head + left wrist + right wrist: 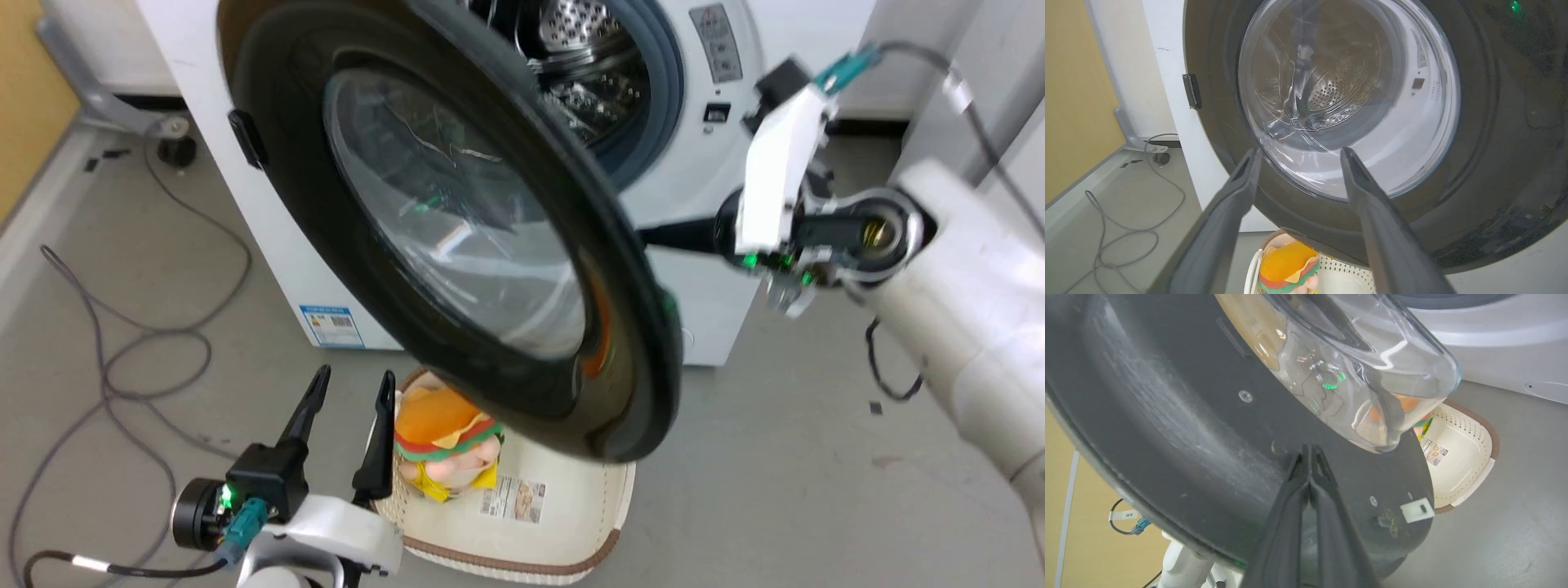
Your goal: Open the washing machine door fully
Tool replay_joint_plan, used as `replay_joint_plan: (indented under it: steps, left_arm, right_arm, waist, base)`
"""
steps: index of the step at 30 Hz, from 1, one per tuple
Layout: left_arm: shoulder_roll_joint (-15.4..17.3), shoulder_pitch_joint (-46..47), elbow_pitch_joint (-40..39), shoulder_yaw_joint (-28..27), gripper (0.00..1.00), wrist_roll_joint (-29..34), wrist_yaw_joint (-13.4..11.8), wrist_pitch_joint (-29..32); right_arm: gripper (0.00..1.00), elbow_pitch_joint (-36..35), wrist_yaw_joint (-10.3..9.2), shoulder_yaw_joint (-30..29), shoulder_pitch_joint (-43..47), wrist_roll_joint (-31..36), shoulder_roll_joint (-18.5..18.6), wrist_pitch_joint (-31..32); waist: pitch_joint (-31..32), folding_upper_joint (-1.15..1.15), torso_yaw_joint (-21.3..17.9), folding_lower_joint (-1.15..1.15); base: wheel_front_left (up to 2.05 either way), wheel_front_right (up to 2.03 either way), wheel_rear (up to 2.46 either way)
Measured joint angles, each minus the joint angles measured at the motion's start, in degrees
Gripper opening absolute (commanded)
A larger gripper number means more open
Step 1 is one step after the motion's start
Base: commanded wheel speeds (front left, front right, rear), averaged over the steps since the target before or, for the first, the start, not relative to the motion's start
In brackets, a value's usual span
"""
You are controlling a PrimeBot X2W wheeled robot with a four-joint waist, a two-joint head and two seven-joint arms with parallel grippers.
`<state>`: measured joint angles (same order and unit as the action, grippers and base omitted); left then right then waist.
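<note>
Your right tool (1310, 453) has its fingers pinched together with nothing between them, tips right at the dark inner face of the washing machine door (1167, 416), just below its glass bowl. Your left tool (353, 382) sits low, fingers spread wide and empty. The door hangs swung out from the washer (710, 327), over a basket (522, 572) on the floor

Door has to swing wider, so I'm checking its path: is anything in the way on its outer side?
Possibly the left hand: open, low before the door's outer face and pointing at it. A basket lies on the floor under the door's lower edge; the door seems to hang above it.
</note>
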<state>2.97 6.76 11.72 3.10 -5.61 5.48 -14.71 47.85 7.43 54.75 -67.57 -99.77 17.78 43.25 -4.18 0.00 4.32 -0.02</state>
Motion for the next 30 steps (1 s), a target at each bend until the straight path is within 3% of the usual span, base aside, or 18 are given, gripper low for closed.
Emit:
replay_joint_plan:
  steps: [22, 23, 24, 25, 26, 30]
  left_arm:
    - [0.35, -2.22, 1.37, 0.0, 1.0, 0.9, -0.51, 0.0]
    - [0.36, -2.22, 1.37, 0.0, 1.0, 0.9, -0.51, 0.0]
    - [0.35, -2.23, 1.37, 0.01, 1.0, 0.9, -0.52, 0.0]
    - [0.35, -2.23, 1.38, 0.03, 1.0, 0.91, -0.51, 0.0]
    - [0.34, -2.24, 1.4, 0.05, 1.0, 0.91, -0.52, 0.0]
    - [0.31, -2.49, 1.46, 0.15, 1.0, 0.9, -0.83, 0.0]
  right_arm:
    - [0.0, -18.58, 0.0, 4.04, 10.83, -0.63, 0.57, -4.7]
    - [0.09, -18.64, 0.0, 4.2, 10.96, -0.12, 0.62, -5.75]
    - [0.28, -18.62, 0.0, 4.47, 11.05, 0.85, 0.73, -6.95]
    - [0.79, -18.52, 0.0, 4.42, 11.35, 1.69, 0.86, -8.8]
    - [1.0, -18.4, 0.0, 4.11, 11.97, 2.04, 0.94, -10.71]
    - [1.0, -18.09, 0.0, 0.22, 16.69, 2.53, 0.78, -22.62]
  waist:
    - [2.06, 0.0, 1.48, 0.01]
    - [2.01, 0.0, 1.4, 0.01]
    - [1.98, 0.0, 1.3, 0.01]
    - [1.95, 0.0, 1.21, 0.01]
    - [1.99, 0.0, 1.16, 0.01]
    - [2.26, 0.0, 0.76, 0.01]
  base:
    - [0.0, 0.0, 0.0]
    - [0.0, 0.0, 0.0]
    - [0.0, 0.0, 0.0]
    - [0.0, 0.0, 0.0]
    - [0.0, 0.0, 0.0]
    - [0.0, 0.0, 0.0]
